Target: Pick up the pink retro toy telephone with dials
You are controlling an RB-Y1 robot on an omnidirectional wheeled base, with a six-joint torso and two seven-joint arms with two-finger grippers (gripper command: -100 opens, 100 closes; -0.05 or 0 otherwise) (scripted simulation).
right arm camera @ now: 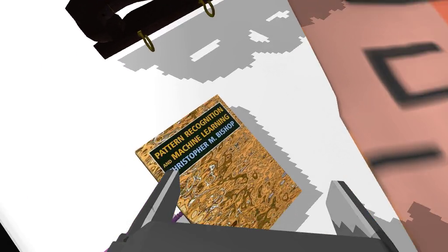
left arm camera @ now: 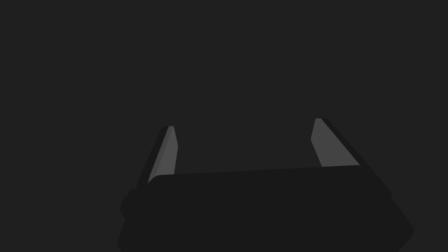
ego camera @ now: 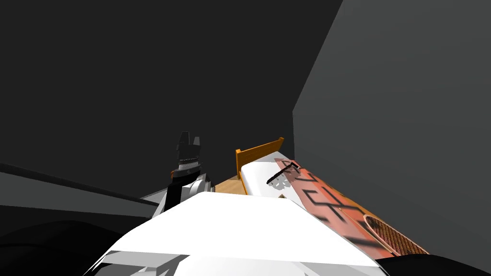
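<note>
My right gripper hangs open over a white bed, its fingers straddling the near part of a gold-patterned book titled "Pattern Recognition and Machine Learning". A thin purple sliver peeks out by the base of one finger; what it belongs to is hidden under the gripper's body. A dark brown object with gold rings lies beyond the book. My left gripper is raised in front of a dark wall, and its fingers stand open and empty.
The bed has an orange headboard and a pink cover with black letters. The dark object rests on the white part. An oval woven thing lies further along the cover. Grey walls close in behind and to the right.
</note>
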